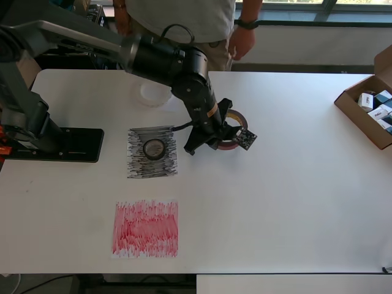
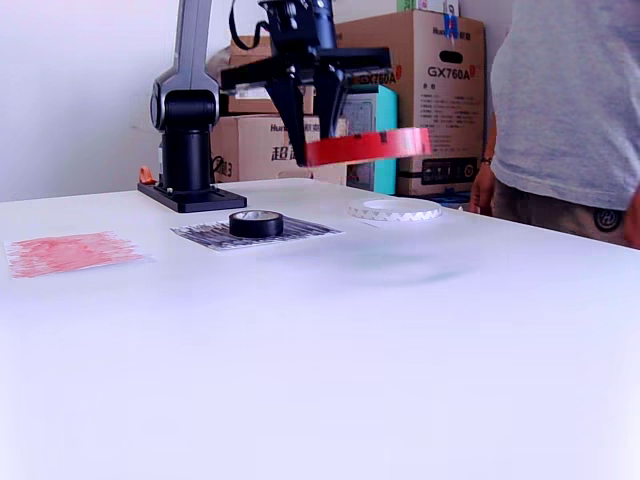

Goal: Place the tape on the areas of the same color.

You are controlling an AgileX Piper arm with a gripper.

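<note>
My gripper (image 1: 222, 131) is shut on the dark-red tape roll (image 1: 234, 130) and holds it flat, well above the table, as the exterior view shows (image 2: 368, 146). The small black roll (image 1: 154, 149) lies on the black scribbled sheet (image 1: 138, 162), just left of the gripper in the overhead view; it also shows in the exterior view (image 2: 256, 223). The red scribbled sheet (image 1: 146, 228) lies bare near the table's front edge. The white ring (image 1: 155, 95) lies at the back; I cannot make out a white sheet against the white table.
A brown carton (image 1: 352, 110) with small blue-and-white boxes stands at the overhead view's right edge. A person (image 1: 184, 18) stands at the table's far side. The arm's base (image 1: 55, 144) sits at the left. Cardboard boxes (image 2: 420, 60) stand behind the table.
</note>
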